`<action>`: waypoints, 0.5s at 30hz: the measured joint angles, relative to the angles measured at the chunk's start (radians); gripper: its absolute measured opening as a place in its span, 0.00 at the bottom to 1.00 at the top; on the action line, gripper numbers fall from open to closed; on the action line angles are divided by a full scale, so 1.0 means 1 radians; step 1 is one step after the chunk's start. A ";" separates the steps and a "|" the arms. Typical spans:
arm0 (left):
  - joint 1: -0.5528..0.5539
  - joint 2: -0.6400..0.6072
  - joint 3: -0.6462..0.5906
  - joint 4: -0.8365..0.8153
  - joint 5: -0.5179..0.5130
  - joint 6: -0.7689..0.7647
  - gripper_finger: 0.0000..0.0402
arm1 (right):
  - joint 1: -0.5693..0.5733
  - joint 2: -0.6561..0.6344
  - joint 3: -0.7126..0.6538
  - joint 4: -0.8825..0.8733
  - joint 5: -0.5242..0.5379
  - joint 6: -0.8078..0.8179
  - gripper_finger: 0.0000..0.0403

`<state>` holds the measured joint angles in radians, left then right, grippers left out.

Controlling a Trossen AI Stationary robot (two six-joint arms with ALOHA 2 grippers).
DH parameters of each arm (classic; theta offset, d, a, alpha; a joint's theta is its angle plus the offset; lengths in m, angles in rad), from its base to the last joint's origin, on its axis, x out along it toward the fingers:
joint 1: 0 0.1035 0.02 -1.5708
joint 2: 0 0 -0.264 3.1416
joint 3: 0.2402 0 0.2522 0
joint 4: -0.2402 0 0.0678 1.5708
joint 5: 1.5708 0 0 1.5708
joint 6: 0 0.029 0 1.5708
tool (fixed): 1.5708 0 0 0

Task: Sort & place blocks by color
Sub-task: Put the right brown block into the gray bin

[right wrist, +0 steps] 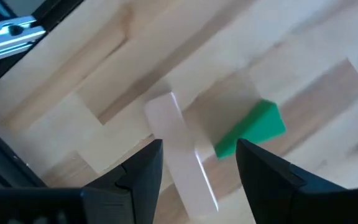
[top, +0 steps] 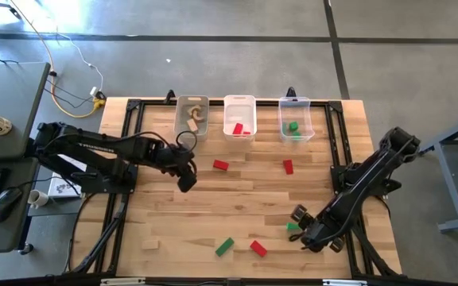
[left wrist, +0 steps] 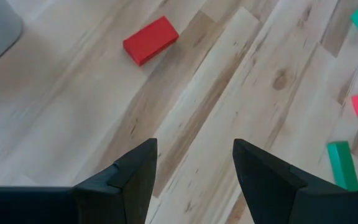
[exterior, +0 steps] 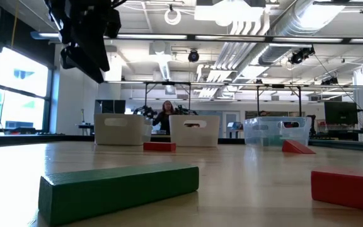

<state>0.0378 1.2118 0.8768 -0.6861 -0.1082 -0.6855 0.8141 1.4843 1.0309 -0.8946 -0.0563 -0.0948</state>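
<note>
Three bins (top: 239,100) hold wood, red, green blocks (top: 293,127); both grippers (top: 187,181) spread, empty.

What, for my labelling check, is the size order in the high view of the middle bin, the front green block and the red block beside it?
1. Middle bin, clearly largest.
2. Front green block and the red block beside it: nearly alike, green perhaps slightly longer; not safely ranked.
</note>
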 joint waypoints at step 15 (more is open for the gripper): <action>-0.054 0.000 0.000 0.000 -0.034 -0.049 0.50 | 0.075 0.222 0.000 0.045 0.004 -0.123 0.47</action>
<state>-0.0166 1.2118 0.8768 -0.6865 -0.1425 -0.7348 0.8888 1.7066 1.0309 -0.8501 -0.0520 -0.2178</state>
